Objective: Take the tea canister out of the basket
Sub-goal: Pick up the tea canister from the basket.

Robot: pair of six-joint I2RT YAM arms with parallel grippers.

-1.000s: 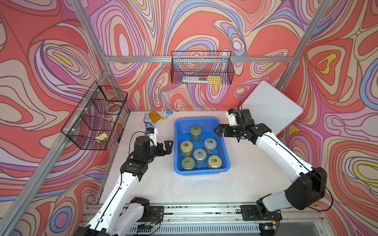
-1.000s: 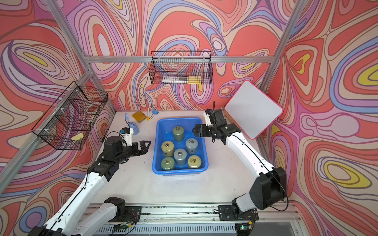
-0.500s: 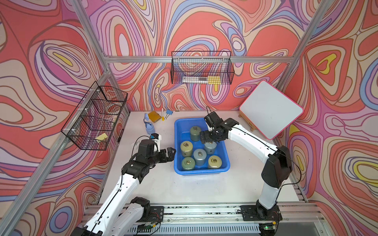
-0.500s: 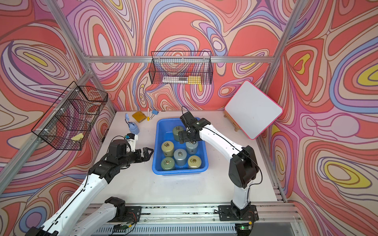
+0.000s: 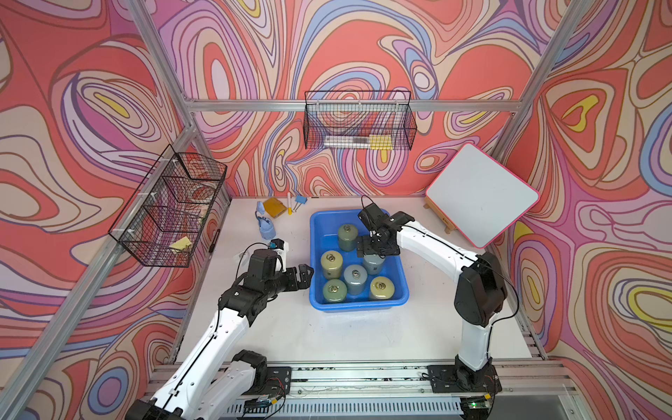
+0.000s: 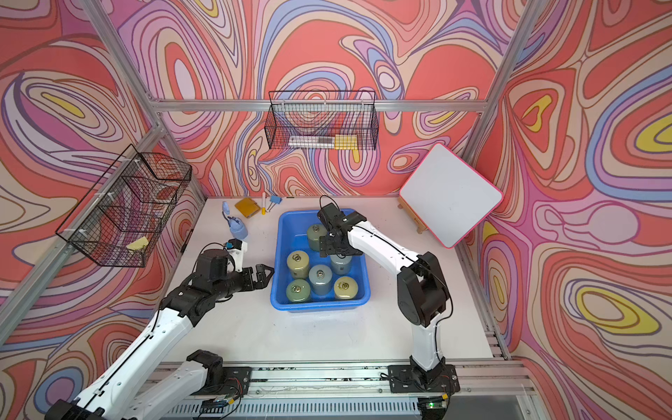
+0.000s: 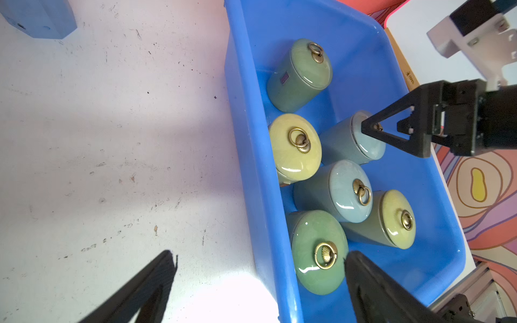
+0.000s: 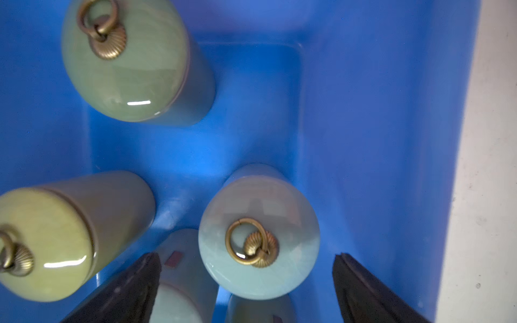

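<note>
White table (image 5: 327, 338), swirl-print walls. Pale-blue canister (image 8: 258, 237) stands upright in basket (image 5: 358, 304), near the wall on robot's R, w/ 5 other canisters (image 5: 331, 262) around it. R gripper (image 8: 246, 256) sits above it: jaws fully apart, one each side of lid, gaps visible, nothing held. L gripper (image 5: 304, 276) at basket's L rim, likewise wide open & empty, one jaw over table, one over basket.
</note>
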